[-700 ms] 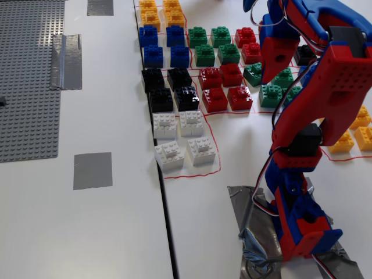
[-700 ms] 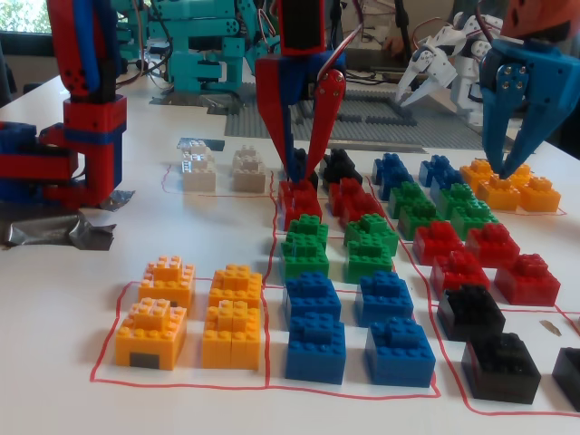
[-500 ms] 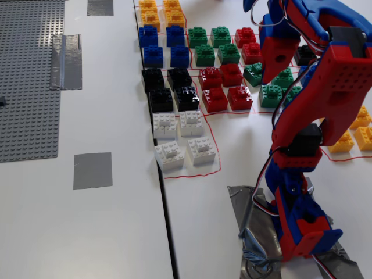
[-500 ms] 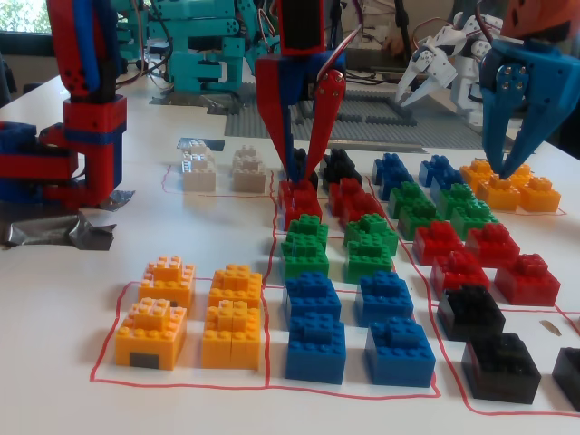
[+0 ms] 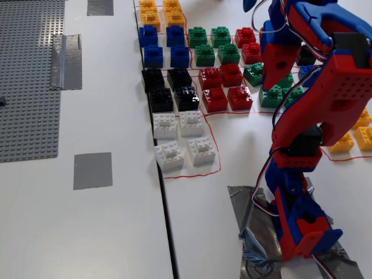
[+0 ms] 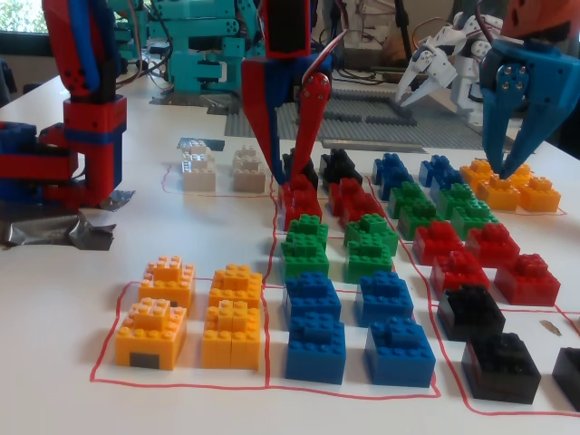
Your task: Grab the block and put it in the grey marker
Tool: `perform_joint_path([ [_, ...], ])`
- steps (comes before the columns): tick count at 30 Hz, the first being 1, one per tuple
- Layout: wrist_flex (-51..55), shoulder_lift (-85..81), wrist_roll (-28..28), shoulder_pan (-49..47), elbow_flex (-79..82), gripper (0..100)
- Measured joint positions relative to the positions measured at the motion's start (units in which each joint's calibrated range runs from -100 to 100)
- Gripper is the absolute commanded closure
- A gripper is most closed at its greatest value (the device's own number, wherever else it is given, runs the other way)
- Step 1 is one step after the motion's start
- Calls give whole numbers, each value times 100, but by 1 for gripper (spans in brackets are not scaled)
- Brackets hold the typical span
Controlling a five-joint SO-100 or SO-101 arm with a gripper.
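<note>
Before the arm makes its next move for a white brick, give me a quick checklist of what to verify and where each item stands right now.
1. White bricks reachable: ok, four sit uncovered in their red outline.
2. Gripper above a white brick: not ok, it hangs at the red bricks.
3. Jaws open: cannot tell, the fingers narrow to a V.
4. Gripper empty: ok, nothing shows between the fingers.
5. Grey tape square free: ok, nothing lies on it.

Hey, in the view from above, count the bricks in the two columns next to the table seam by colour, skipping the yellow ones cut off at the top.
White bricks: 4
Black bricks: 4
Blue bricks: 4
Total: 12
</note>
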Motion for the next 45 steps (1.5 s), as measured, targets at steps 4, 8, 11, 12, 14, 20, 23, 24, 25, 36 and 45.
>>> perform_joint_path([
  [4,-8,-309,88,-7,291,100],
  [8,-8,-868,186,-212,827,97],
  [11,0,-1368,303,-534,1308,98],
  [12,0,-1569,371,-673,1526,100],
  [14,0,-1977,493,-959,1916,100],
  [20,-178,-2562,640,-1317,2598,90],
  [23,-178,-2562,694,-1698,2816,80],
  [24,-154,-2562,694,-1793,2816,77],
  [25,-138,-2562,689,-1910,2816,74],
  [36,623,-2703,264,-3066,2788,69],
  [45,421,-2804,-322,-3674,2579,71],
])
